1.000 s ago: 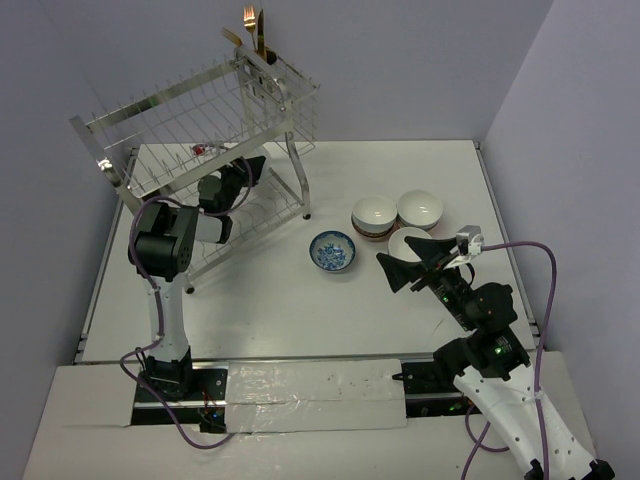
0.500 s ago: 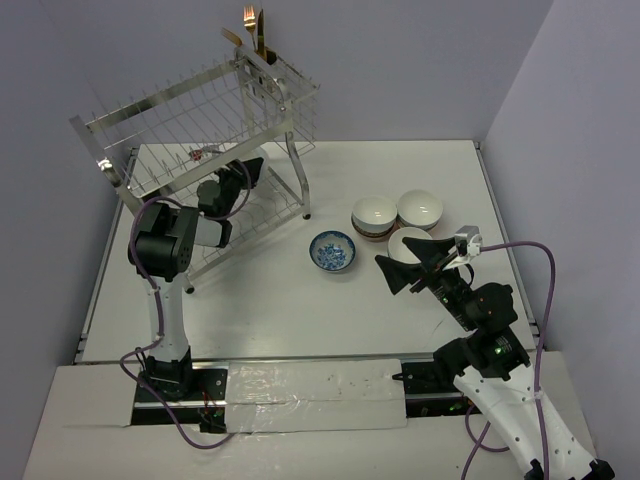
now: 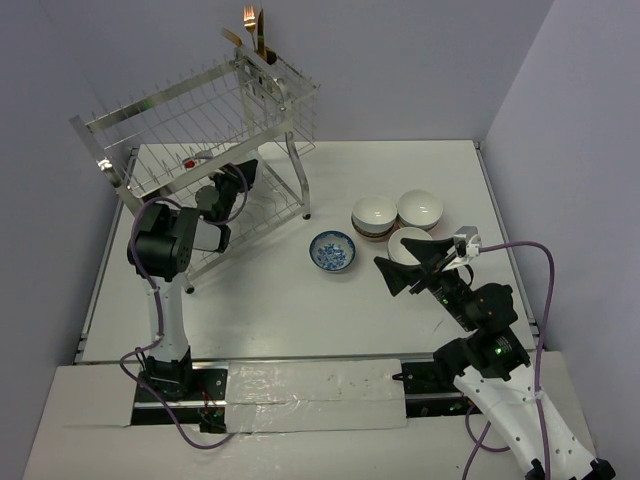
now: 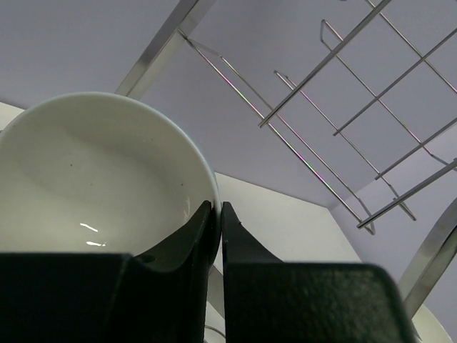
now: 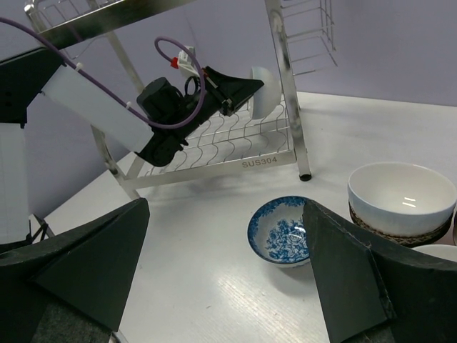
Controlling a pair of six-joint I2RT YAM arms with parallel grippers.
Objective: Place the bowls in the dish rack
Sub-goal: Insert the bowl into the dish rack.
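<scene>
— What has changed in the last second?

— My left claw point(image 3: 240, 178) has drawn back a little toward the left under the dish rack's point(image 3: 200, 110) upper tier, taking the white bowl point(image 4: 93, 171) with it. My right arm has barely drifted.

— How are you holding that bowl?

— The left claw is pinched nearly closed on its rim, one finger inside and one outside. The bowl stands on edge over the lower shelf point(image 5: 235, 136), and from my right wrist view it looks clear of the wires.

— And the right claw point(image 3: 392, 250)?

— Spread wide, holding nothing, hovering by the bowls waiting on the table point(image 3: 260, 300): the blue-patterned bowl point(image 3: 332, 250) alone, the stacked bowls point(image 3: 374, 212) just behind.

— So what makes this placement go well?

— I judge three things. Keep the bowl on edge so that it drops between two wires instead of lying flat across them. Lower it until the shelf takes the weight before I loosen, since a rim pinch is a thin hold and glazed ceramic will slide. Then part the fingers only a little and back straight out along the rim, because the upper tier sits close overhead and a lifted wrist could knock it.

— Any risk?

— If I let go early, the bowl could tip or roll toward the front rail.
</scene>
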